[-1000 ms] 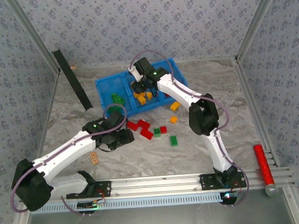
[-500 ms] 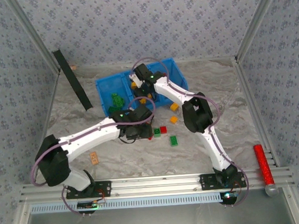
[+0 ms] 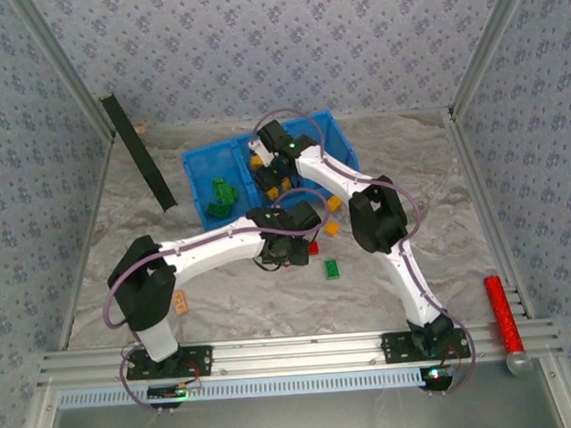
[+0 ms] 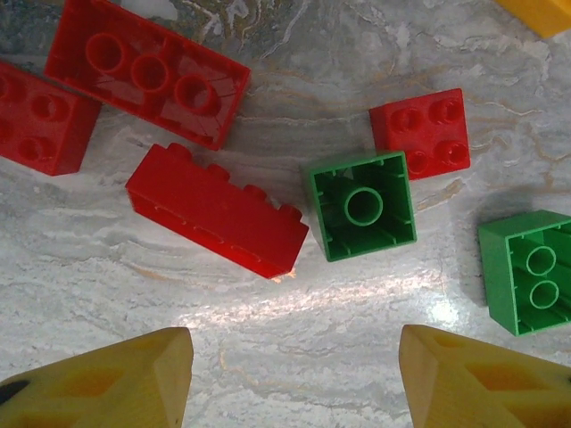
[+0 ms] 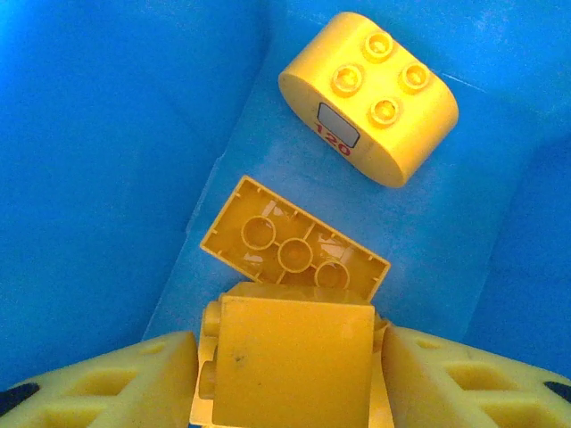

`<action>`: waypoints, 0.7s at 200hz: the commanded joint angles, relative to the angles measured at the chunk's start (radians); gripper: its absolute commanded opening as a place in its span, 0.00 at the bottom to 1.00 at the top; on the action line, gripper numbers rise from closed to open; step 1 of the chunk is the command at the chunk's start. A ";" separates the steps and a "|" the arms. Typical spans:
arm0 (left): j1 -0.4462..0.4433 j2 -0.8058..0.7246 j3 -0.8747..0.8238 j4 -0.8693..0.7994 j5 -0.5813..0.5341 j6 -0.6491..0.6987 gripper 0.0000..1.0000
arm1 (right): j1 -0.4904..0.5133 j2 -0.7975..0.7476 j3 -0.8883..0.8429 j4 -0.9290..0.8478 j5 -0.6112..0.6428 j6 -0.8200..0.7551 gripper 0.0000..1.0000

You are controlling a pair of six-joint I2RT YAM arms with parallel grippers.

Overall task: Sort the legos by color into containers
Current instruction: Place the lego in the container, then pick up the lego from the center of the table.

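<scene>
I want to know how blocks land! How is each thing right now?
left gripper: open, empty
right gripper: yellow block between its jaws, grip unclear
middle green brick: upside down
small red brick: studs up
rounded yellow brick: studs up, in blue bin
long yellow brick: upside down

Your left end effector (image 4: 290, 379) is hanging over the marbled desk (image 4: 268, 303), its two yellow fingers (image 4: 98, 379) standing well apart with nothing between them. Beyond them, you are looking at a red brick on its side (image 4: 214, 209), lying just beside a green square brick (image 4: 361, 205) that is resting studs-down. A small red brick (image 4: 421, 132) is sitting studs-up at that green one's far corner, seemingly touching it. A second green brick (image 4: 528, 272) is lying at the right edge. An upturned long red brick (image 4: 147, 76) and a red brick at the left edge (image 4: 40, 116) are resting top left, and an orange-yellow piece (image 4: 540, 9) is peeking in at the top right corner.
</scene>
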 commanded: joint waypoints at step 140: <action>-0.011 0.150 0.100 0.070 0.000 0.018 0.62 | -0.007 -0.210 -0.034 -0.035 -0.023 -0.021 0.58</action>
